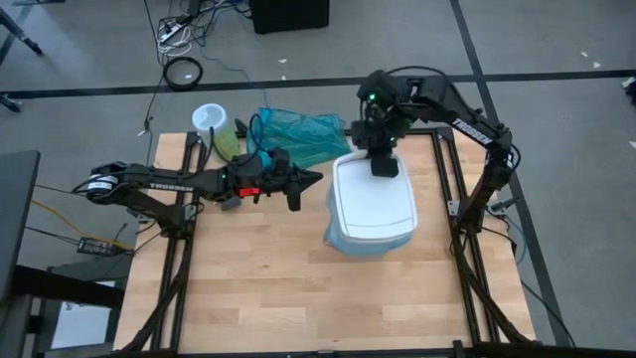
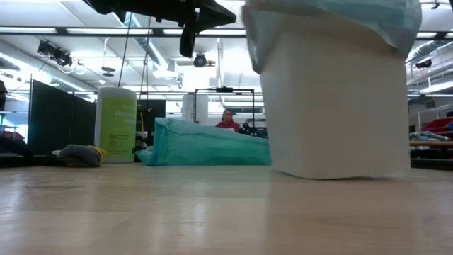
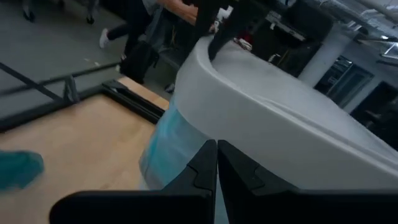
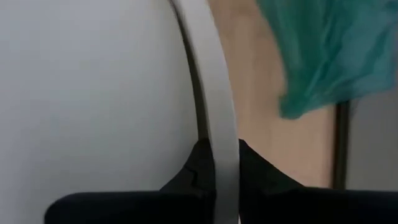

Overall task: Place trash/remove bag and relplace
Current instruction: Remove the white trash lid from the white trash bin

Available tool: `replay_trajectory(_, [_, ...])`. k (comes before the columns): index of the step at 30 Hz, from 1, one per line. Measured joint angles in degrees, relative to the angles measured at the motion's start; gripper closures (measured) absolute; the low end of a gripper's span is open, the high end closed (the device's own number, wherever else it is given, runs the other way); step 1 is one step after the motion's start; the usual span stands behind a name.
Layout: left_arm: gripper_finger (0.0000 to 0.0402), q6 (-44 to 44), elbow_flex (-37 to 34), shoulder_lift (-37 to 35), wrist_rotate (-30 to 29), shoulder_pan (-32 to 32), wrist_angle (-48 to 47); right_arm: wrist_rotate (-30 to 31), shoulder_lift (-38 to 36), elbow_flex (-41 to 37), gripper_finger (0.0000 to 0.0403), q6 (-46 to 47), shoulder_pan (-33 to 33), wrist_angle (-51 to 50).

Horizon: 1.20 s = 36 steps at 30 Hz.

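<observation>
Bag [image 1: 338,234] is fitted under the bin lid [image 1: 373,199], whose rim is clamped by the right gripper [image 4: 217,163]; the left gripper [image 3: 216,163] is closed, empty.

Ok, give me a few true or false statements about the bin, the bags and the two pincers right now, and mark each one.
1. The right pincer is clamped on the far edge of the bin lid. True.
2. The left pincer is holding the light blue bag. False: it is shut on nothing, in the air left of the bin.
3. The light blue bag lines the bin, showing below the lid. True.
4. The teal-green bag sits inside the bin. False: it lies on the table behind the bin.
5. The bin lid is off and lying on the table. False: it sits on the bin.
</observation>
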Motion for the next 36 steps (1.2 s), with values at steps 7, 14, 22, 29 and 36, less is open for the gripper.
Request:
replay_trajectory(7, [0.0379,1.5,0.0,0.0,-4.2,0.0,0.3,-4.5,-0.1,1.6,0.0380,1.4,0.3,3.4])
replay_trajectory(14, [0.0379,2.8,0.0,2.4,-7.9,0.0,3.1,-9.1,-0.1,1.7,0.0380,2.2,0.3,8.5])
replay_trajectory(22, [0.0379,-5.2,0.0,13.9,6.8,0.0,17.3,-15.6,-0.4,0.1,0.0381,3.4,-0.7,14.3])
replay_trajectory(29, [0.0379,-12.0,-0.1,18.5,13.3,1.3,22.6,-16.7,-0.4,-3.3,0.0381,3.6,-1.4,20.3])
replay_trajectory(36, [0.0396,-12.2,-0.1,17.4,14.2,4.1,22.5,-16.3,-0.5,-2.7,0.0381,1.8,-1.7,20.2])
